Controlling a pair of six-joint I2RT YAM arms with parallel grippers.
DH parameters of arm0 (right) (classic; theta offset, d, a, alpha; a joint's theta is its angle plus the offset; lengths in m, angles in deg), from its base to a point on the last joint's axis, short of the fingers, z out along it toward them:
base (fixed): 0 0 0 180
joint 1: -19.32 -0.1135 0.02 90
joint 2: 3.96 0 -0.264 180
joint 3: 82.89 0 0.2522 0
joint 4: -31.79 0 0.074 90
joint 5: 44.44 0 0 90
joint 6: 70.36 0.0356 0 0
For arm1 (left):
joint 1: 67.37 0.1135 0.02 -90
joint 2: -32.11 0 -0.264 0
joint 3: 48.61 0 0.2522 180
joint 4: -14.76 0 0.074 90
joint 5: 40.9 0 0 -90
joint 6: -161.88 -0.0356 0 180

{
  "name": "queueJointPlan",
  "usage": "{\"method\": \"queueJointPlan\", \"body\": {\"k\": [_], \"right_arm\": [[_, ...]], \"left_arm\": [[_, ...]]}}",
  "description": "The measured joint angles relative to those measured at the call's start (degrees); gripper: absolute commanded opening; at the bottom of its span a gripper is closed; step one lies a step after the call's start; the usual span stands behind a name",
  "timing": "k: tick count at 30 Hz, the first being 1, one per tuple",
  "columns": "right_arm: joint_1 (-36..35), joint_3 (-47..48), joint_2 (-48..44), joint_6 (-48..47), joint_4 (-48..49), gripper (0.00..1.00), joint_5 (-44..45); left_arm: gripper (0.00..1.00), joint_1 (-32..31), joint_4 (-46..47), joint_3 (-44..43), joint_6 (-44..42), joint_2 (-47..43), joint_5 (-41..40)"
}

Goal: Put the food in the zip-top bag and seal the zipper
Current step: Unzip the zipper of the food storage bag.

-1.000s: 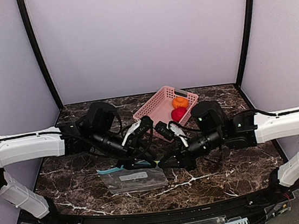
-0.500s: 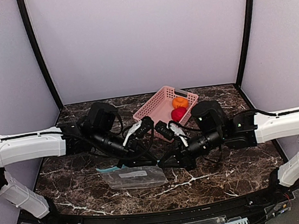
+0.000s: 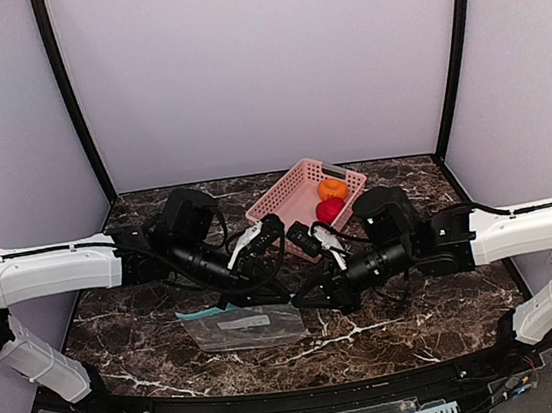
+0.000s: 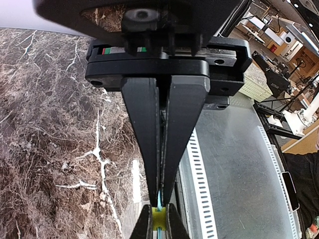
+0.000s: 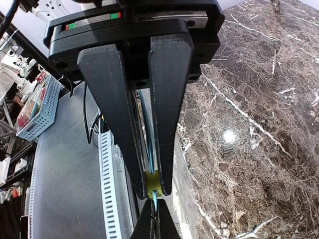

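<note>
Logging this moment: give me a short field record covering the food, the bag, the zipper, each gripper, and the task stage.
food: orange toy food and red toy food, both in the pink basket
bag: clear zip-top bag on the table, no food in it
zipper: teal zipper along the bag's far edge
left gripper: shut on the zipper
right gripper: shut on the zipper
stage: food not yet bagged

Both arms reach inward, left hand point(image 4: 159, 199) and right hand point(image 5: 154, 190) clamped.
</note>
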Motion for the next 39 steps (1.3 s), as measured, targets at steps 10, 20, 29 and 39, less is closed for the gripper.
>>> {"method": "queueJointPlan", "body": {"k": [10, 20, 29, 39], "right_arm": [[-0.5, -0.5, -0.5, 0.7, 0.4, 0.00, 3.9], [-0.9, -0.9, -1.1, 1.6, -0.4, 0.00, 8.0], [-0.9, -1.1, -1.9, 2.4, -0.6, 0.00, 10.1], [-0.8, -1.6, -2.7, 3.7, -1.0, 0.00, 12.2]], "left_arm": [[0.01, 0.0, 0.0, 0.0, -0.2, 0.2, -1.1], [0.01, 0.0, 0.8, 0.0, -0.7, 0.9, -2.6], [0.01, 0.0, 1.3, -0.3, -1.1, 0.9, -3.7], [0.01, 0.0, 1.4, -0.4, -1.4, 0.9, -4.6]]}}
